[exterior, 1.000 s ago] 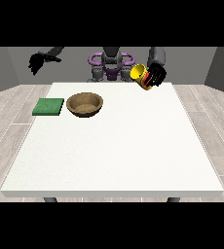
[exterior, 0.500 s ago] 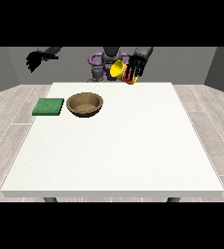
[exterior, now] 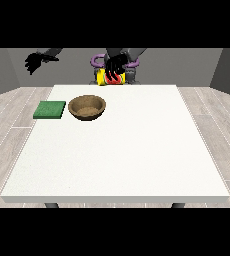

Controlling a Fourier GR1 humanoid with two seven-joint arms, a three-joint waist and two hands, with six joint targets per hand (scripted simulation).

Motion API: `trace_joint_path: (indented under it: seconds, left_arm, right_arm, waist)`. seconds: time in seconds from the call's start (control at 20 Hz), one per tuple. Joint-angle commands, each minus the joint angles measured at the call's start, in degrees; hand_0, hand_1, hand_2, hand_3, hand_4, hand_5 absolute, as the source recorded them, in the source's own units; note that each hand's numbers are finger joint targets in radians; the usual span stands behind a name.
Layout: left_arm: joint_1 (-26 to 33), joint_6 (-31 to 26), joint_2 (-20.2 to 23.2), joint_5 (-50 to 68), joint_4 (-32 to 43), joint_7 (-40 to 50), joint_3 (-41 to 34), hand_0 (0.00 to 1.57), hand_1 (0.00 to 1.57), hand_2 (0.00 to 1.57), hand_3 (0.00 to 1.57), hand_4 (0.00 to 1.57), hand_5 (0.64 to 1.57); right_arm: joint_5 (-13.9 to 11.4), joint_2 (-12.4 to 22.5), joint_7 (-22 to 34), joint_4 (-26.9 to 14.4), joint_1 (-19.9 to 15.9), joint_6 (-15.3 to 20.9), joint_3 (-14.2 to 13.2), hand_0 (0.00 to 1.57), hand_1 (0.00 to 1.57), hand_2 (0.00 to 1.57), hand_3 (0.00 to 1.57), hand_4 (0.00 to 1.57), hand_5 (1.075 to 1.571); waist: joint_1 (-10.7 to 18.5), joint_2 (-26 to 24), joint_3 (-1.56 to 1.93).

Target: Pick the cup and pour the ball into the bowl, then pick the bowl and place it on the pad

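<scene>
Even, soft light falls from above, leaving the white table (exterior: pixel 117 150) bright without glare, a faint shadow under the bowl (exterior: pixel 87 107), and the grey walls dimmer toward the frame's upper corners.

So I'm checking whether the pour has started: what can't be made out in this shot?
Front view only:
- The ball: not visible; the hand holding the cup covers much of it, and the cup's inside cannot be seen.
- The bowl: no ball shows in it, though its near wall hides part of the inside.
- The hand at the view's left: too small to tell how its fingers lie.
- The pad: its thickness is unclear.
</scene>
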State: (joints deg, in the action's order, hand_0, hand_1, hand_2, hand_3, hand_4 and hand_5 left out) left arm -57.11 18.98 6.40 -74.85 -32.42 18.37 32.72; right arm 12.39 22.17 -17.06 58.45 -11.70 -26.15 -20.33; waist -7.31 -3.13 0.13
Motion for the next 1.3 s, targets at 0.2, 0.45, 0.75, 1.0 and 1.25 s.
trace_joint_path:
  seconds: [0.2, 0.45, 0.75, 1.0, 1.25]
  left_arm:
    - [-2.92, -11.18, -2.65, -15.14, 3.94, 2.48, 12.82, 1.50, 1.50, 1.57, 1.57, 1.49, 1.236]
    - [-6.61, -14.79, -3.35, -19.50, 3.00, -0.09, 14.32, 1.45, 1.45, 1.57, 1.57, 1.53, 1.137]
    - [-3.27, -13.50, -2.19, -16.92, -1.35, -1.46, 8.47, 1.45, 1.45, 1.57, 1.57, 1.54, 1.136]
    - [3.87, 1.08, -2.64, 5.26, -9.21, 3.52, -12.97, 1.30, 1.30, 1.57, 1.57, 1.57, 1.156]
    - [12.48, 9.84, -6.29, 25.17, -17.63, -1.14, -23.83, 0.56, 0.56, 0.00, 0.00, 0.89, 1.502]
  right_arm:
    - [-0.01, 0.37, 0.94, -1.57, -0.29, -1.38, 0.60, 0.00, 0.00, 0.00, 0.00, 0.00, 1.571]
    - [-0.59, 0.50, -3.71, -2.86, -0.21, -0.85, -0.50, 0.00, 0.00, 0.00, 0.00, 0.00, 1.571]
    - [2.59, 1.68, 5.99, -2.99, -2.35, -0.54, -1.27, 0.00, 0.00, 0.00, 0.00, 0.00, 1.568]
    - [2.74, 0.72, 2.48, -2.94, 0.15, 1.22, -3.00, 0.00, 0.00, 0.00, 0.00, 0.00, 1.568]
    - [2.62, -1.97, 2.47, -1.95, -1.41, 3.38, -2.20, 0.00, 0.00, 0.00, 0.00, 0.36, 1.568]
  waist:
    - [0.27, -2.49, -0.07]
    - [0.75, 0.63, -0.08]
    - [3.32, -2.66, -0.15]
    - [8.42, -0.50, -0.76]
    - [9.62, 4.34, -1.35]
